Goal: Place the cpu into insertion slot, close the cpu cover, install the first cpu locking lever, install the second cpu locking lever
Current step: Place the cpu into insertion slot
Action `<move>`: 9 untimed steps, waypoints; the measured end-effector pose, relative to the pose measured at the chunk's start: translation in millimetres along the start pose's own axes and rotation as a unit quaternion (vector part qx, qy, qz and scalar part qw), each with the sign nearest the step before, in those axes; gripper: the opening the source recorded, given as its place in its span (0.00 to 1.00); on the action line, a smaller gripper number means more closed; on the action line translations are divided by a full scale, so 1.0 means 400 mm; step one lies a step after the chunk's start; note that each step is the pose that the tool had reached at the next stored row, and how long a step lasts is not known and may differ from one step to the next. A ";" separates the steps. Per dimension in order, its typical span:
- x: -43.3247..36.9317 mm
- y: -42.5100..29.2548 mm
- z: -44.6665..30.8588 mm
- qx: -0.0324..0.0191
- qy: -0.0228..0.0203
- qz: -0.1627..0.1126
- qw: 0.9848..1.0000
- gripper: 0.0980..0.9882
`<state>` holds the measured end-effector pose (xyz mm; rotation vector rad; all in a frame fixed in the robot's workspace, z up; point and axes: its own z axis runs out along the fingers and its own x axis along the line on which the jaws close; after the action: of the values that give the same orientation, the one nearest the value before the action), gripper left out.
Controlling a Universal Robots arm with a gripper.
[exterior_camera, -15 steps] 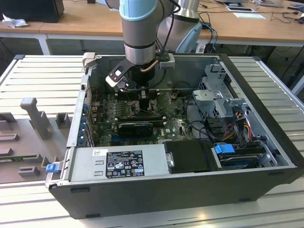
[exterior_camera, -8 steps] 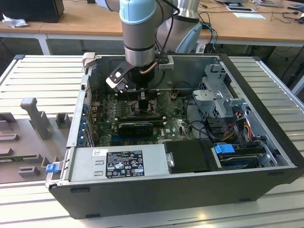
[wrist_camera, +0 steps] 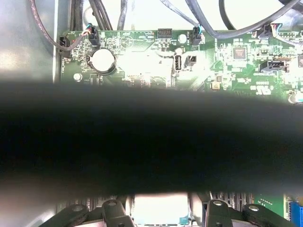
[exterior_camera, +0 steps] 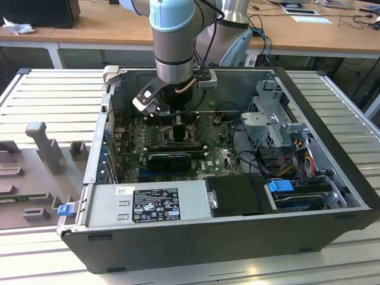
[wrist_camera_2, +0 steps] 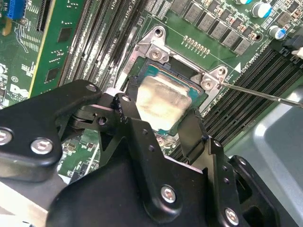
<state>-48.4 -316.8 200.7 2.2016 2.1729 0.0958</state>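
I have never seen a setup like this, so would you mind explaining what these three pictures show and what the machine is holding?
It is one robot arm reaching into an open computer case on a slatted metal table. The exterior view looks on from outside; both wrist views come from cameras riding on the arm. In the second wrist view the gripper, black with two fingers, is open and empty over the cpu, a pale square chip, at the insertion slot of the green motherboard.
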 end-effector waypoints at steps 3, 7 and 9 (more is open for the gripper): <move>0.000 0.000 -0.001 0.000 0.000 0.000 1.000 0.57; 0.000 0.001 -0.020 0.000 0.000 0.000 1.000 0.57; 0.000 0.002 -0.027 0.001 0.000 0.000 1.000 0.48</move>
<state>-48.3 -316.8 211.7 2.2021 2.1733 0.0940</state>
